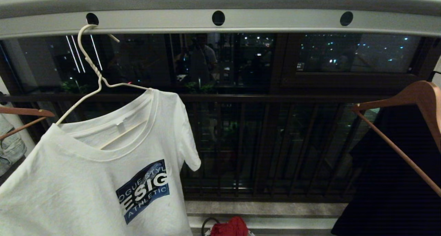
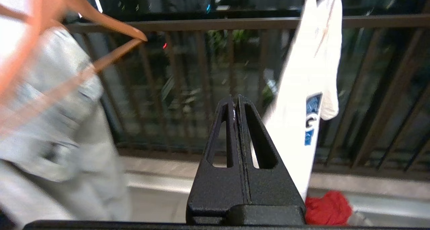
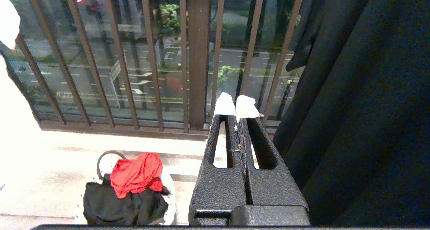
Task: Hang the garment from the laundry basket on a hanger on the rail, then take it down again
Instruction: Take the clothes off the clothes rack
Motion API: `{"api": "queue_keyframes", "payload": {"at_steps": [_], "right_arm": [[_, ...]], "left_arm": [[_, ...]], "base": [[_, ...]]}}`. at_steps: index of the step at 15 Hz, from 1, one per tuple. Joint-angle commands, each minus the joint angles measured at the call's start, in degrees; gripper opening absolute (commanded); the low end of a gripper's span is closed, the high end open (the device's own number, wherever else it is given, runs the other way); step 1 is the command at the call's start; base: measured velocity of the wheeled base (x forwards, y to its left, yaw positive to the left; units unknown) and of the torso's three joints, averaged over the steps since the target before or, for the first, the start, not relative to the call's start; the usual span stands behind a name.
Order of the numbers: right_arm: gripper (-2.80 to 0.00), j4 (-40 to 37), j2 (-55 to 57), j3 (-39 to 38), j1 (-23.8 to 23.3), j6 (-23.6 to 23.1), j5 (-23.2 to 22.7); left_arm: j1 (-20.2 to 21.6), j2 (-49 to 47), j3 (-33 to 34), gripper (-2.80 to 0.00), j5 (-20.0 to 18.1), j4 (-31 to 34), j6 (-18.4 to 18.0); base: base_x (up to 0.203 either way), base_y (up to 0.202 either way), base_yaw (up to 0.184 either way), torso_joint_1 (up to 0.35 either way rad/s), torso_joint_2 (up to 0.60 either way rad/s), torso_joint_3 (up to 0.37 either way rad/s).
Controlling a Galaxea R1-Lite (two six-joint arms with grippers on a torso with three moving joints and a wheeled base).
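The white T-shirt garment with its dark blue chest print hangs on the thin white wire hanger, whose hook sits in a hole of the pale grey rail. The garment also shows edge-on in the left wrist view, beyond and beside my left gripper, which is shut and empty. My right gripper is shut with nothing in it, its tips wrapped in white, near a black hanging garment. The laundry basket stands on the floor, holding a red cloth and dark clothes. Neither gripper appears in the head view.
Brown wooden hangers flank the shirt: one at left with a pale denim piece, one at right carrying a black garment. The dark brown window railing runs behind. The red cloth shows at the floor.
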State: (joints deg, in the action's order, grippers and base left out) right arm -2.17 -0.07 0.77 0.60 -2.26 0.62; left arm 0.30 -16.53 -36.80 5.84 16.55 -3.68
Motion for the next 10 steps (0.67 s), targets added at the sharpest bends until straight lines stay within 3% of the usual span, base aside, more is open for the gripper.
{"api": "queue_keyframes", "payload": {"at_steps": [1,3,5,8,9,10], "right_arm": [[-2.8,-0.03,0.07,0.02,0.02,-0.03,-0.01],[-2.8,-0.03,0.07,-0.04,0.02,-0.03,0.07],[-2.8,-0.03,0.07,-0.03,0.02,-0.03,-0.01],[-2.8,-0.03,0.07,-0.01,0.02,-0.03,-0.01],[-2.8,-0.03,0.07,0.02,0.02,-0.03,0.04],[-2.8,-0.03,0.07,-0.06,0.02,-0.03,0.05]], "left_arm": [[-0.02,-14.29,-13.97,-2.8,0.39,5.92,-1.69],[-0.46,-24.0,-24.65,-2.8,-0.12,10.83,-2.99],[-0.95,-33.47,-36.69,-2.8,-2.92,17.15,-3.69],[-1.35,-44.29,-53.7,-2.8,-6.22,31.59,-5.31],[-1.62,-47.97,-58.44,0.0,-7.6,36.6,-5.82],[-1.85,-51.3,-62.6,0.0,-9.66,40.82,-6.21]], "base": [[0.0,0.0,0.0,0.0,0.0,0.0],[0.0,0.0,0.0,0.0,0.0,0.0],[0.0,0.0,0.0,0.0,0.0,0.0],[0.0,0.0,0.0,0.0,0.0,0.0],[0.0,0.0,0.0,0.0,0.0,0.0],[0.0,0.0,0.0,0.0,0.0,0.0]]}}
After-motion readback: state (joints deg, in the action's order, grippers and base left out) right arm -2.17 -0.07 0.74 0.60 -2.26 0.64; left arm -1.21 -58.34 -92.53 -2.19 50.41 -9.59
